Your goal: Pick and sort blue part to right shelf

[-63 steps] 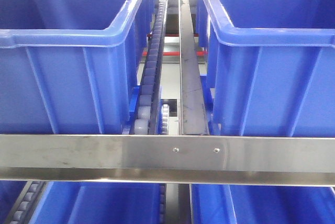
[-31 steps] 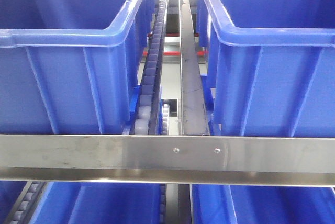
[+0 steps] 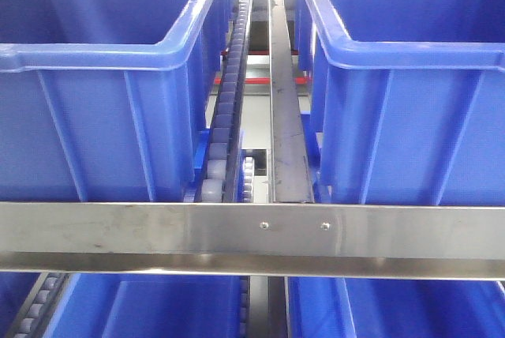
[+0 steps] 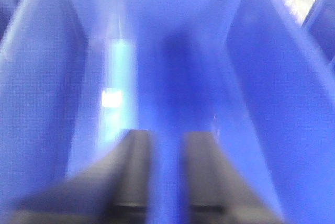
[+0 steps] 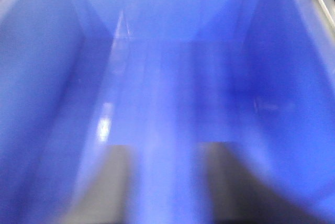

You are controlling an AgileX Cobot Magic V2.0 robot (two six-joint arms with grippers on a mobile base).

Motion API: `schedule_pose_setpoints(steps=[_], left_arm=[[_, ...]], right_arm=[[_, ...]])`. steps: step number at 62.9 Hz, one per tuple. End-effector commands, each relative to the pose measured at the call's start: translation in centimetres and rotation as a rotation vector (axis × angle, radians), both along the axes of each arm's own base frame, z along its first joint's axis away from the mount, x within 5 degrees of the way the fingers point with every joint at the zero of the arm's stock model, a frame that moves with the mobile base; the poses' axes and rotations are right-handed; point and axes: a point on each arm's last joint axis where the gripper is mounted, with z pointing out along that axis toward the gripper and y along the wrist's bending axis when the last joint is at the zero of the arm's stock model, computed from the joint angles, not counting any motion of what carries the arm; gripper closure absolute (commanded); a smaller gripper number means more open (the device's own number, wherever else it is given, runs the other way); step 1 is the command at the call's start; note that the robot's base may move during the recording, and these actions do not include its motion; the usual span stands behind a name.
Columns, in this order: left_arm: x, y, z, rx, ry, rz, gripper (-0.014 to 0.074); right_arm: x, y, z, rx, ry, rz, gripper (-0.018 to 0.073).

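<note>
Front view: you've got two bins (image 3: 102, 77) either side of the roller track (image 3: 225, 109), steel rail (image 3: 252, 231) across the front. Left gripper (image 4: 167, 145) and right gripper (image 5: 165, 153) each hang inside a bin, fingers parted, nothing between them. Blue part not visible; wrist views blurred.

No legible text, labels, brands, numbers or signs are showing in any view. In the front view, the left bin (image 3: 95, 117) and right bin (image 3: 410, 109) are presenting plain blue walls, and the steel crossbar (image 3: 158, 235) across the lower frame is carrying only two screw heads right of centre. Both wrist views are blurring heavily; the pale patch at left centre of the left wrist view is reading as glare on the bin wall (image 4: 118, 98), not print.
</note>
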Motion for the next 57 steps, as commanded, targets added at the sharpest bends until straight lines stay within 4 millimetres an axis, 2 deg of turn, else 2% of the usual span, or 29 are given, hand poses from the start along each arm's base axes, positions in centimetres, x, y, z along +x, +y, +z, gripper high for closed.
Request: schedule_pose_setpoints(steps=[1, 9, 19, 27, 33, 43, 57], left_arm=[[-0.6, 0.1, 3.0, -0.033, -0.149, 0.01, 0.0471], [-1.3, 0.3, 3.6, -0.022, -0.174, 0.011, 0.0472], [-2.6, 1.8, 4.1, -0.026, -0.206, 0.068, 0.0472], [-4.6, 3.2, 3.8, -0.049, -0.227, 0.126, 0.0471], [-6.8, 3.4, 3.3, -0.069, -0.259, 0.136, 0.0471], [-10.2, 3.6, 1.2, -0.095, -0.338, 0.152, 0.0471], [-13.7, 3.8, -1.9, -0.102, -0.388, 0.159, 0.0471]], right_arm=[[-0.5, -0.3, 2.9, -0.004, -0.146, -0.015, 0.0506], [-1.4, -0.4, 3.3, -0.003, -0.137, -0.017, 0.0504], [-3.0, -1.3, 4.0, -0.006, -0.166, -0.055, 0.0504], [-5.1, -2.0, 4.5, -0.01, -0.212, -0.093, 0.0504], [-6.9, -1.8, 4.4, -0.011, -0.249, -0.091, 0.0504], [-9.9, -1.6, 2.9, -0.015, -0.33, -0.099, 0.0504], [-13.2, -1.4, -0.2, -0.016, -0.359, -0.102, 0.0504]])
